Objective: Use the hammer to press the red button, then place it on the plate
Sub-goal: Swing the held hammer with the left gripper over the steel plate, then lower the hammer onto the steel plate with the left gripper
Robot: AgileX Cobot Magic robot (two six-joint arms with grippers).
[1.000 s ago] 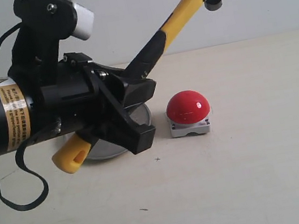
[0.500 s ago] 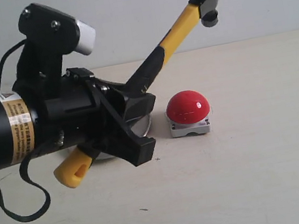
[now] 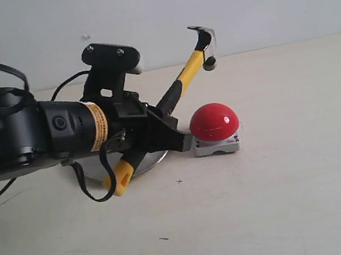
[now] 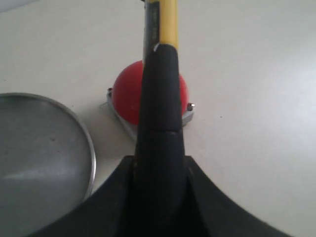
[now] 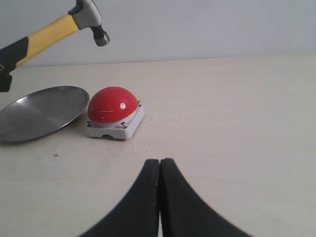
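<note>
My left gripper (image 3: 161,129) is shut on the black grip of the hammer (image 3: 183,83), which slants up to the right with its grey head (image 3: 204,42) in the air above the red button (image 3: 213,121). The yellow looped end (image 3: 118,177) sticks out below the gripper. In the left wrist view the hammer's handle (image 4: 160,103) runs over the red button (image 4: 126,98), with the silver plate (image 4: 39,153) beside it. The plate (image 3: 153,158) is mostly hidden behind the left arm in the exterior view. My right gripper (image 5: 160,163) is shut and empty, short of the button (image 5: 111,104) and plate (image 5: 42,111).
The left arm's thick black body (image 3: 21,136) fills the left of the exterior view, with a cable looping under it. Bare beige tabletop (image 3: 297,178) stretches to the right and front of the button. A pale wall stands behind the table.
The left arm has drawn back and swung the hammer down: its head dropped from the upper right to just above the red button. The button and plate stayed put.
</note>
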